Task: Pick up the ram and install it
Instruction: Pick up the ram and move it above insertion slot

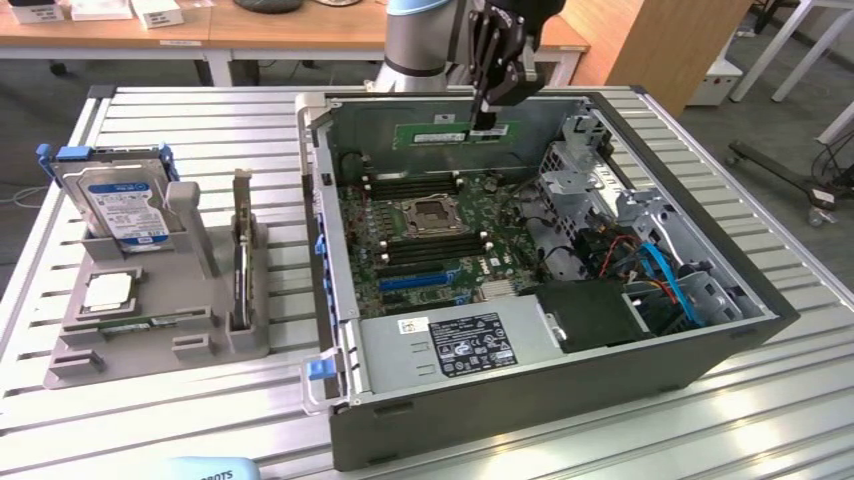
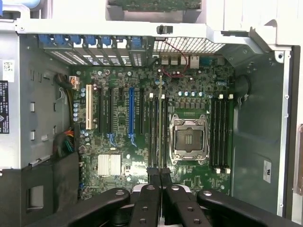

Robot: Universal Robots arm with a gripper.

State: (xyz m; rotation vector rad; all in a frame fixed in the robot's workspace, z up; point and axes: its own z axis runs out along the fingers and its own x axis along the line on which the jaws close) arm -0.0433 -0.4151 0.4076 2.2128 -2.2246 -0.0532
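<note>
Ram [image 1: 434, 133] above case [image 1: 534, 405] (slatted table [image 1: 187, 125])

Computer case [image 1: 534, 400] open-side-up on slatted table [image 1: 200, 120]. Motherboard [image 1: 374, 225] on case floor, toward exterior view's left; CPU socket [image 1: 430, 213] at its middle, memory slots [image 1: 400, 185] either side. Power supply [image 1: 447, 345] at near end; drive cage [image 1: 587, 190] toward exterior view's right. Parts tray [image 1: 80, 365] on table at exterior view's left of case, holding hard drive [image 1: 123, 205], processor chip [image 1: 107, 290], upright card [image 1: 242, 250]. Ram [image 1: 441, 135] in gripper [image 1: 487, 128] above motherboard, near far wall.
</note>
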